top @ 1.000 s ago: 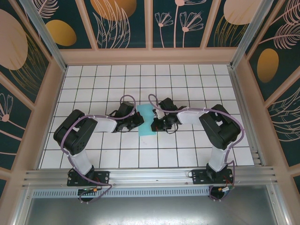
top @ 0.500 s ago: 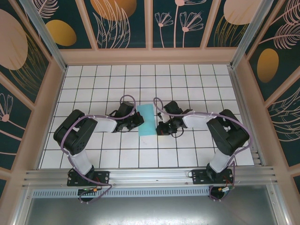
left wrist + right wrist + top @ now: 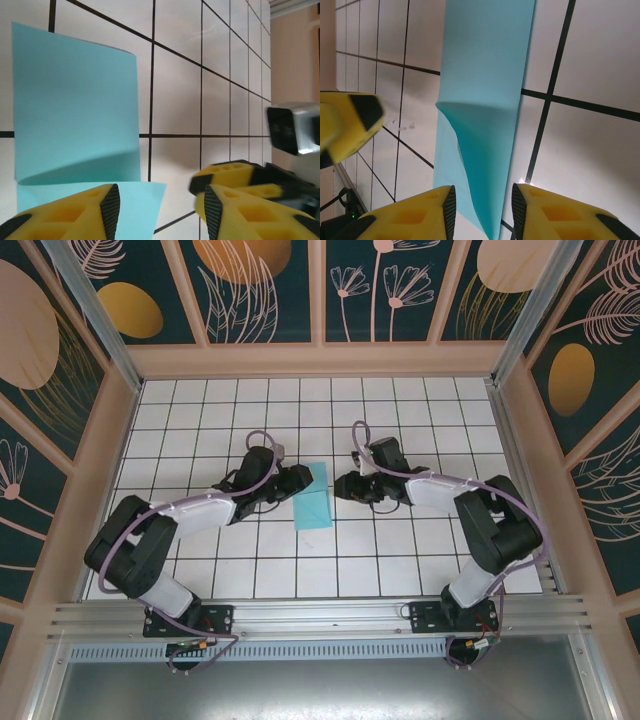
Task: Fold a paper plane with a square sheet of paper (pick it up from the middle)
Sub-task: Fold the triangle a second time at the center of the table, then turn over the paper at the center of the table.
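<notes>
The light-blue square sheet of paper [image 3: 315,505] lies folded on the white grid table between both grippers. In the left wrist view the paper [image 3: 75,105] shows a flat folded panel with a lower layer sticking out underneath. One flap of the paper [image 3: 487,100] lifts off the table in the right wrist view, rising beyond my right fingers. My left gripper [image 3: 302,479] [image 3: 157,212] is open at the paper's left edge, holding nothing. My right gripper [image 3: 344,485] [image 3: 481,212] is open too, its pads clear of the raised flap.
The table [image 3: 400,550] is a white tiled grid walled in by wooden rails [image 3: 320,360] and patterned panels. A yellow finger of the right gripper [image 3: 227,175] shows close by in the left wrist view. A yellow finger of the left gripper [image 3: 350,125] shows in the right wrist view.
Both grippers went from shut to open. The right gripper drew back off the paper toward the right and far side. The left arm rose higher above the table.
</notes>
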Motion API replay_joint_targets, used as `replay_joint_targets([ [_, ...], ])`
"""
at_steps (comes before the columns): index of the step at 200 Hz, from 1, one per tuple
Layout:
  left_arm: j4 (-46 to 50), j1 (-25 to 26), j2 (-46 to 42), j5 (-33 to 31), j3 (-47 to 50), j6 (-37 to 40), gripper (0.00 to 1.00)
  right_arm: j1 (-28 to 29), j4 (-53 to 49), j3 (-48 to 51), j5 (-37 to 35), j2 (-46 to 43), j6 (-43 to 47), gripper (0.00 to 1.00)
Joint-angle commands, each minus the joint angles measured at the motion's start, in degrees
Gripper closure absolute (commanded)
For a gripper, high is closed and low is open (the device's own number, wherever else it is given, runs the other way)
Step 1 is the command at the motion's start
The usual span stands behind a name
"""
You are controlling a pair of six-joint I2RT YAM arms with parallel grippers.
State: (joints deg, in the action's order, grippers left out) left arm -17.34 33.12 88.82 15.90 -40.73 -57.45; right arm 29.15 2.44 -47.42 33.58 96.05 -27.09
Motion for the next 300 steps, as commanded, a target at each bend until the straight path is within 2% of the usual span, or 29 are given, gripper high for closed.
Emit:
replay_joint_targets([
  [1,-1.3,-0.3,-2.5,-1.5,3.4,-2.0,0.44,0.5,3.2,-3.2,5.4,2.9,1.9,0.61],
  [48,-5.3,-0.3,-5.0,0.8,8.4,-7.5,0.40,1.9,1.2,-7.3,7.7,8.6,4.7,0.63],
  [68,-7.0,-0.3,-4.7,2.0,9.6,-8.8,0.41,1.9,1.5,-8.4,8.8,10.6,4.9,0.72],
  [97,-9.1,-0.2,-3.3,4.0,10.3,-9.5,0.42,1.6,3.5,-8.4,9.2,11.0,3.8,0.92],
  [113,-9.7,-0.1,-2.3,4.7,9.9,-9.4,0.42,1.0,5.2,-7.2,9.6,10.4,2.9,0.96],
  [224,-10.9,-0.1,8.1,8.0,3.7,-4.2,0.46,-1.3,7.6,-4.0,9.4,8.9,0.8,0.98],
  [275,-14.9,-0.2,11.6,8.3,2.7,-3.0,0.61,-1.5,7.2,-3.9,10.0,8.7,1.2,0.98],
  [292,-16.3,-0.2,12.3,8.1,2.7,-2.6,0.68,-1.6,6.5,-4.0,9.5,8.2,1.2,0.94],
  [300,-16.3,-0.1,12.5,7.4,2.7,-2.1,0.72,-1.8,5.8,-4.1,8.8,7.4,1.0,0.88],
])
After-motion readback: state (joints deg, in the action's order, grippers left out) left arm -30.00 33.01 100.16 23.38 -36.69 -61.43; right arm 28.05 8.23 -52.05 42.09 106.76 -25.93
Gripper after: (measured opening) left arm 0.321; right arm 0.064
